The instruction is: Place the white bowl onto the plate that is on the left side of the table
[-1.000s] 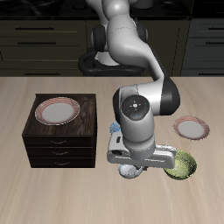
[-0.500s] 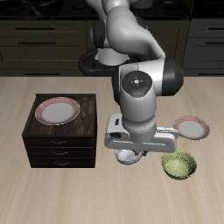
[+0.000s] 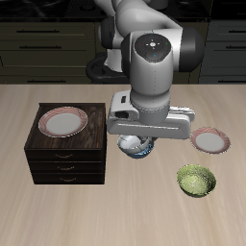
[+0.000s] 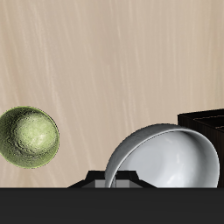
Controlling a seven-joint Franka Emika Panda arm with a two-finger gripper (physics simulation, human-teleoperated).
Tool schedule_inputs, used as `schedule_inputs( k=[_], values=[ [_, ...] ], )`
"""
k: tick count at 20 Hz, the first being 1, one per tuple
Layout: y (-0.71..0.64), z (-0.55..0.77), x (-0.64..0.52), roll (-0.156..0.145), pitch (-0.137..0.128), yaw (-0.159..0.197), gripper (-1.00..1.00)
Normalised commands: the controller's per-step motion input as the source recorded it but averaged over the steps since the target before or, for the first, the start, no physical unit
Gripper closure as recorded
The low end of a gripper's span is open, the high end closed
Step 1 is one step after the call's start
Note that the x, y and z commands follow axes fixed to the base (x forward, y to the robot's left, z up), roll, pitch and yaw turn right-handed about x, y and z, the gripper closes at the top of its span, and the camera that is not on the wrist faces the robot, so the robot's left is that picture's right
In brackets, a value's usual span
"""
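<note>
A: White bowl (image 4: 166, 157) where?
B: Clamped by the rim in the tool (image 3: 137, 146), lifted off the table (image 3: 96, 211), beside the cabinet (image 3: 65, 152), clearing it for carrying to the left plate (image 3: 210, 141).

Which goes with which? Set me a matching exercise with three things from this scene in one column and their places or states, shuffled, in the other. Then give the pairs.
Things:
1. white bowl
2. green speckled bowl
3. dark drawer cabinet

Places or states:
a. sits alone on the table, nearest the front edge
b. carries a pink-rimmed plate on its top
c. tilted, right at the claw

Pairs: 1-c, 2-a, 3-b
</note>
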Motion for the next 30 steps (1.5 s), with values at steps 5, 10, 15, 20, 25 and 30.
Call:
schedule_inputs(
  k=[5, 10, 15, 20, 25, 30],
  values=[
    [-0.11, 0.51, -0.29, -0.017, -0.093, 0.042, 1.00],
    [0.10, 0.42, -0.36, 0.016, -0.088, 0.025, 1.00],
    [0.13, 0.10, -0.14, 0.003, -0.020, 0.010, 1.00],
    [0.25, 0.04, -0.16, 0.034, -0.003, -0.030, 1.00],
    [0.46, 0.08, -0.42, 0.030, -0.018, 0.013, 1.00],
    [0.42, 0.06, -0.37, 0.022, -0.031, 0.026, 1.00]
  ],
)
